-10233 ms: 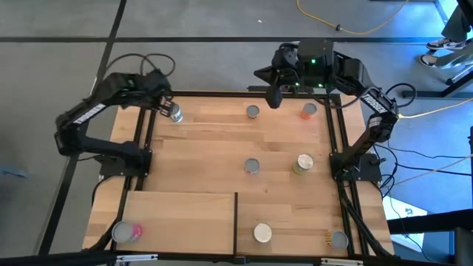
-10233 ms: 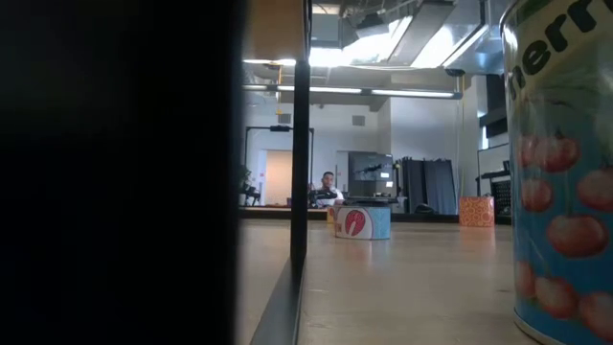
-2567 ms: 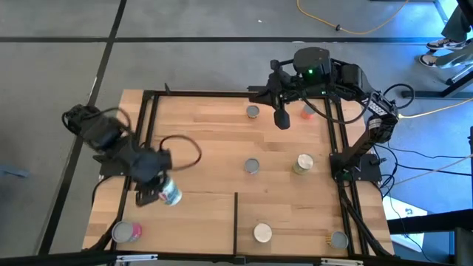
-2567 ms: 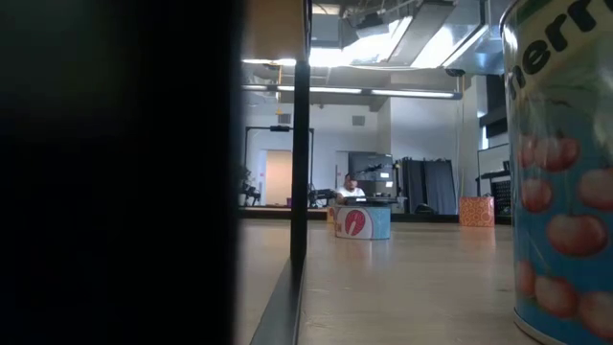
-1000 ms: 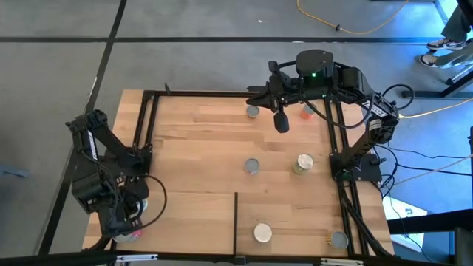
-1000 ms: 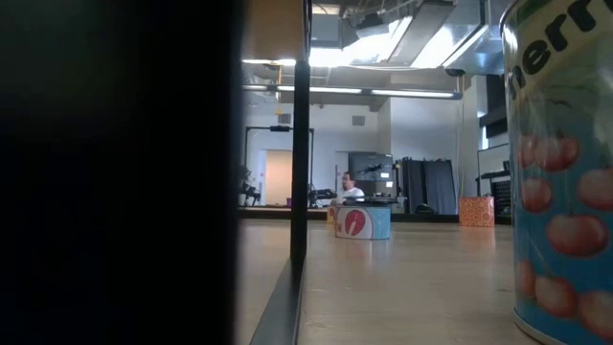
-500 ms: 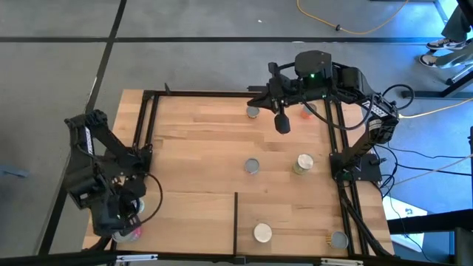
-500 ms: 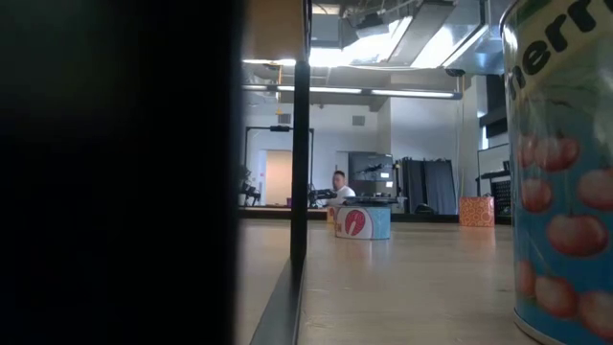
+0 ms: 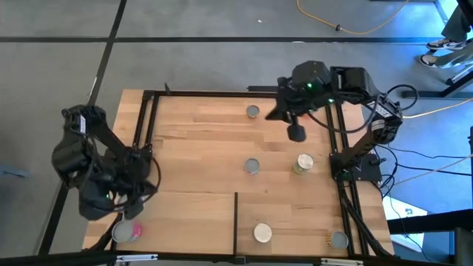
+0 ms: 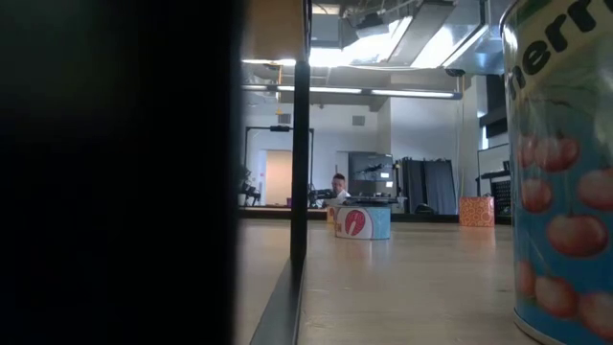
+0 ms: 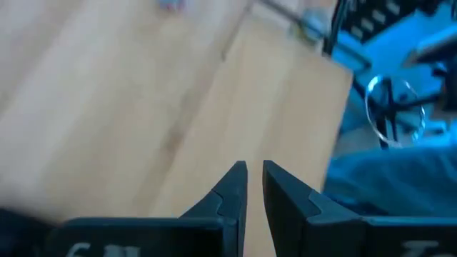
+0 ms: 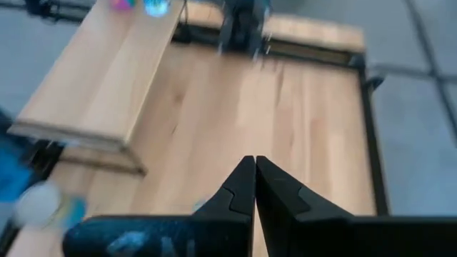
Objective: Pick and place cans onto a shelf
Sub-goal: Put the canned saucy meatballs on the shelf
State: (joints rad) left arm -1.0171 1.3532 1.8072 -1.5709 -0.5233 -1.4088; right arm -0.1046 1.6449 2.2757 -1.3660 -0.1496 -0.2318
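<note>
While your left gripper point(image 9: 111, 203) hangs over the shelf point(image 9: 185, 214) with its fingers point(image 11: 232, 189) nearly together and nothing between them, a pink-sided can point(image 9: 127, 231) stands on the shelf's corner just beside it. Your right gripper point(image 9: 296, 133) hovers over the tabletop point(image 9: 207, 148) well away from the shelf — fingers point(image 12: 243, 182) closed together, empty. Other cans sit off the shelf: a grey-topped can point(image 9: 252, 166) and a cream-topped can point(image 9: 303, 163) mid-tabletop, and a white-topped can point(image 9: 262, 233) just beside the shelf's edge.
</note>
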